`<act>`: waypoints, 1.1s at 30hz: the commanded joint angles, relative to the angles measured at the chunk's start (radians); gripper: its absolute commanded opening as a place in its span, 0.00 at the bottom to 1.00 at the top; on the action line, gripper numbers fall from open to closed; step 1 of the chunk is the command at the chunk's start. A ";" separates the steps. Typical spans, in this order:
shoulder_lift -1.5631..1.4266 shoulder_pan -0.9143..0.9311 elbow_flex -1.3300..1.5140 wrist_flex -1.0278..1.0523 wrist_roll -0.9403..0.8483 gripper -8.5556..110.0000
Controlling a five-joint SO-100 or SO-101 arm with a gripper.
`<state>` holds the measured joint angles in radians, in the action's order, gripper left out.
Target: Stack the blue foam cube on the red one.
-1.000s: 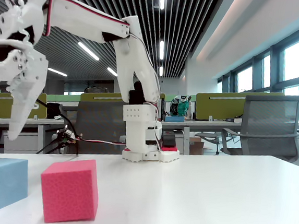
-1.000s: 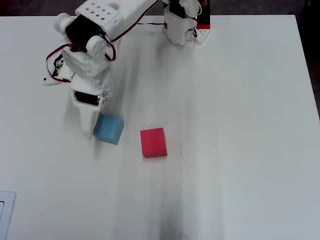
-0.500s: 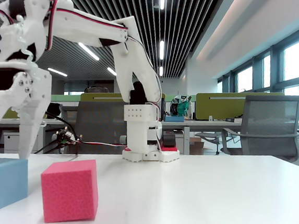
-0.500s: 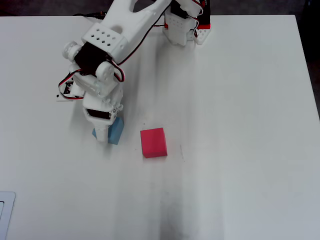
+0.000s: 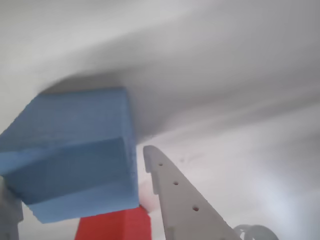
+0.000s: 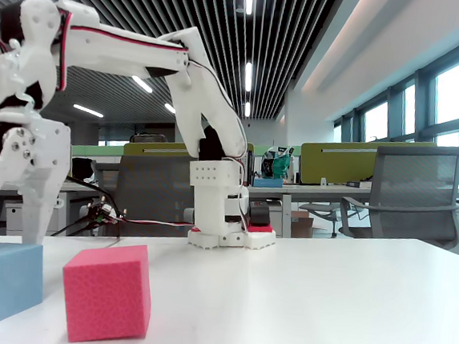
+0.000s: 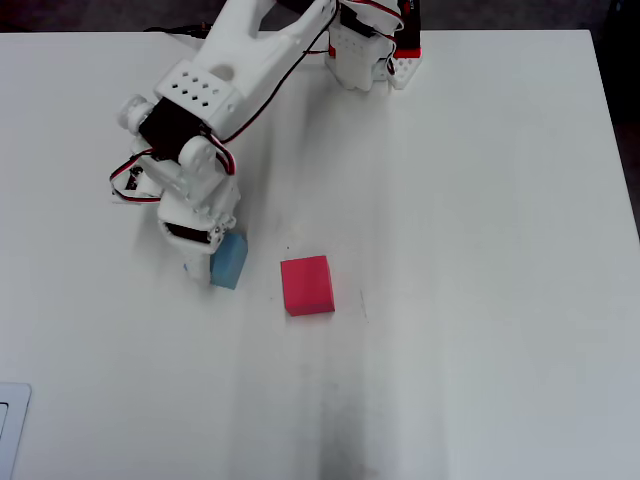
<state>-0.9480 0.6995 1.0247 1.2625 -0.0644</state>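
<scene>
Reaching down over the left half of the desk [image 7: 480, 180], the tool [image 7: 205, 262] stands at the blue foam cube [image 7: 229, 261], which sits on the desk surface toward the left edge in the overhead view, with the red one [image 7: 306, 285] near it to the right and apart from it.

The main risk, as I judge it, is a lopsided grip. In the wrist view the blue foam cube [image 5: 70, 155] looks roughly square to the fingers [image 5: 182, 197], but a squeeze could still land off centre; soft sponge foam would then deform or twist, and the cube might roll out during the lift or settle crooked on the red one [image 5: 115, 226]. Because the two cubes lie near each other, a sideways push while closing could also nudge the red one off its spot.

The tool's jaws stand apart: one finger shows free beside the cube's right face in the wrist view, with a narrow gap between them. The other jaw is mostly hidden at the lower left, so contact there cannot be told. Nothing is clamped yet.
</scene>
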 commanded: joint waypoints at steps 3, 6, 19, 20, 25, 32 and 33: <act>-0.003 0.002 -0.051 -0.018 0.009 0.30; 0.000 0.002 -0.052 -0.028 0.014 0.28; -0.097 -0.015 -0.072 -0.018 0.046 0.25; -0.115 -0.020 -0.080 -0.011 0.051 0.25; -0.225 -0.044 -0.112 0.017 0.078 0.25; -0.394 -0.104 -0.118 0.086 0.107 0.25; -0.417 -0.118 -0.118 0.103 0.112 0.25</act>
<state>-1.2686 0.6075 0.9587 1.3422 0.0414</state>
